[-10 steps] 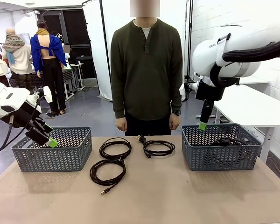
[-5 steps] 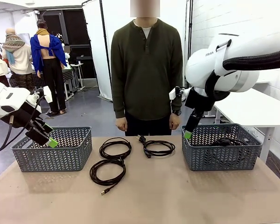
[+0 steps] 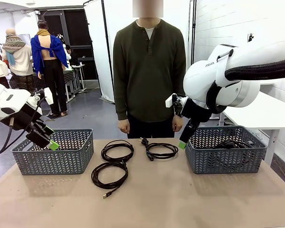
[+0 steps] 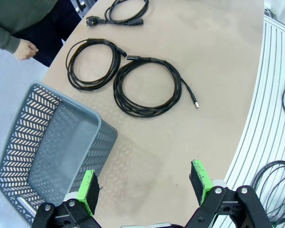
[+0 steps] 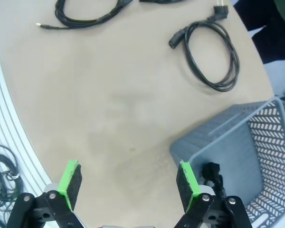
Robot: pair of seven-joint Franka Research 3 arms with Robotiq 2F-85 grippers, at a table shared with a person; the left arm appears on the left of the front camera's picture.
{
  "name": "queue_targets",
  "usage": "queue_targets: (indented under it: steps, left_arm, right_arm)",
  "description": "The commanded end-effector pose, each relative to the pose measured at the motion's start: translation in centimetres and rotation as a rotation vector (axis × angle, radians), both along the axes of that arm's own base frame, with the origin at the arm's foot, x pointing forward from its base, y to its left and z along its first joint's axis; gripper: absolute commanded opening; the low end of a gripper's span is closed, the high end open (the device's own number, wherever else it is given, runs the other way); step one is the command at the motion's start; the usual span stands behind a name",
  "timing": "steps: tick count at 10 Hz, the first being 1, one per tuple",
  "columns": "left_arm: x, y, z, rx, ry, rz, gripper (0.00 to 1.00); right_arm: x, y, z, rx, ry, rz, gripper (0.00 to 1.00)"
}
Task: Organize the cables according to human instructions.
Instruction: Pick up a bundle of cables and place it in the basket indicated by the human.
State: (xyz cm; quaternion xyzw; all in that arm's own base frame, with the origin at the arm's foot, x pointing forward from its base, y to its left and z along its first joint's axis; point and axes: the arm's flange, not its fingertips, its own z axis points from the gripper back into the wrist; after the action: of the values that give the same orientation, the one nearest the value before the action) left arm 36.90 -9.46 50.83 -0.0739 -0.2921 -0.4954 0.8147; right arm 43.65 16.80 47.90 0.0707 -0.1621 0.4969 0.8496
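Plainly, from the front, three cables point(image 3: 117, 150) lie mid-counter point(image 3: 180, 199) before the person point(image 3: 149, 71), and a fourth cable point(image 3: 230, 142) sits in the right basket point(image 3: 218, 159). The wrist views add the jaws: left pincer point(image 4: 142, 171) by the left basket point(image 4: 19, 142) and right pincer point(image 5: 128, 166) beside the right basket are both spread wide, holding nothing.

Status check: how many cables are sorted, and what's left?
Done: one cable lies in the right basket. In hand: nothing; left end effector and right end effector are open. Left: three cables coiled on the table; the left basket holds none.
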Motion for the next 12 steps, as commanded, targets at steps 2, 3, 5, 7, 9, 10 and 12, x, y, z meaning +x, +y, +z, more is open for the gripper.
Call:
queue_targets:
  steps: [2,3,5,7,9,10,12]
  left_arm:
    - [0.14,0.23,-0.08,-0.015,0.004,-0.013,1.0]
    - [0.14,0.23,-0.08,-0.015,0.004,-0.013,1.0]
    - [0.14,0.23,-0.08,-0.015,0.004,-0.013,1.0]
    - [0.14,0.23,-0.08,-0.015,0.004,-0.013,1.0]
    - [0.14,0.23,-0.08,-0.015,0.004,-0.013,1.0]
    - [0.14,0.23,-0.08,-0.015,0.004,-0.013,1.0]
    - [0.14,0.23,-0.08,-0.015,0.004,-0.013,1.0]
  right_arm:
    - [0.21,-0.44,0.17,0.001,-0.005,-0.011,1.0]
    - [0.21,-0.44,0.17,0.001,-0.005,-0.011,1.0]
    - [0.21,-0.44,0.17,0.001,-0.005,-0.011,1.0]
    - [0.21,-0.44,0.17,0.001,-0.005,-0.011,1.0]
    - [0.21,-0.44,0.17,0.001,-0.005,-0.011,1.0]
    - [0.21,-0.44,0.17,0.001,-0.005,-0.011,1.0]
    - [0.21,-0.44,0.17,0.001,-0.005,-0.011,1.0]
